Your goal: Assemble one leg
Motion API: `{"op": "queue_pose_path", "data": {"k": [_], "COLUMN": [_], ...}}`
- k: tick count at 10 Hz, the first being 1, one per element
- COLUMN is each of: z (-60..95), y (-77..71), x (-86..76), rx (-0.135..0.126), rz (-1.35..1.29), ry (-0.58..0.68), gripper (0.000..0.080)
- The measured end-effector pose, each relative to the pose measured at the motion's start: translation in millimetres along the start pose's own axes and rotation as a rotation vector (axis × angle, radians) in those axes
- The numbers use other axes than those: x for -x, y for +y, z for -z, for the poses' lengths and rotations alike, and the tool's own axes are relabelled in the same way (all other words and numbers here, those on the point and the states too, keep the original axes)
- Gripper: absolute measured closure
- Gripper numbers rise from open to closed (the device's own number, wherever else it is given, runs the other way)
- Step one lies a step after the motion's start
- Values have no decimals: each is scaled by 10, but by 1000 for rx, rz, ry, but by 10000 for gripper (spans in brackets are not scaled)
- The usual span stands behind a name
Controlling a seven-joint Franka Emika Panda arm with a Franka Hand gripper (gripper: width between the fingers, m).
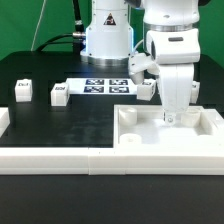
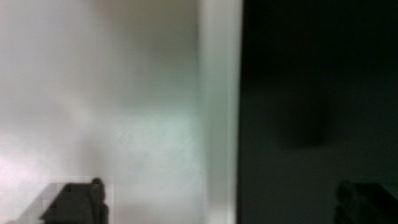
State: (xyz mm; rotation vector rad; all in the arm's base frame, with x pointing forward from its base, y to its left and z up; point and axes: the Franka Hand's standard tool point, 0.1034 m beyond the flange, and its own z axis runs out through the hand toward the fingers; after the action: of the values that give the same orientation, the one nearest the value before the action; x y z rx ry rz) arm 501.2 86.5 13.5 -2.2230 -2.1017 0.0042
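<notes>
- The leg (image 1: 147, 88) I take to be the one in play is a small white block. It stands loose on the table (image 1: 60, 125), just behind the far rim of the tray (image 1: 200, 130) and close beside the arm on the exterior view's left.
- It is not joined to anything that I can see, so by my reading the assembly itself is not yet done.
- The gripper (image 1: 172, 114) is low astride the tray's far rim. It is beside the leg, not around it.
- In the wrist view the gripper (image 2: 217, 203) shows both fingertips (image 2: 71, 203) set wide apart. Between them is only a blurred white surface on one side and darkness on the other, so I read the hand as wide and empty.
- I cannot tell what that white surface is; the picture is too soft.
- Two spare blocks (image 1: 58, 93) of the same kind sit well apart from the arm, toward the exterior view's left, untouched.
- I can see a fourth just right of the arm, partly hidden.
- The marker board (image 1: 105, 85) lies flat between those blocks and the leg.
- The long rails (image 1: 60, 157) run along the near edge of the table.
- What is left, in my judgement, is to grasp a leg, carry it to its place on the tray, and seat it.
</notes>
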Motion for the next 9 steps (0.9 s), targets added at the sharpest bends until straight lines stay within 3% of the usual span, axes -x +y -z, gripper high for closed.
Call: {"op": "queue_pose_path", "data": {"k": [2,5,6,9], "z": [86,381,491,483], "y": [-99,-332,-385,-396], "x": [-2,-41,-61,-61], "rx": [5,18,33,31], "rz": [-60,-141,-152,-187], "ry": [-6,-31,-35,-33], "gripper": [151,151,151,151]}}
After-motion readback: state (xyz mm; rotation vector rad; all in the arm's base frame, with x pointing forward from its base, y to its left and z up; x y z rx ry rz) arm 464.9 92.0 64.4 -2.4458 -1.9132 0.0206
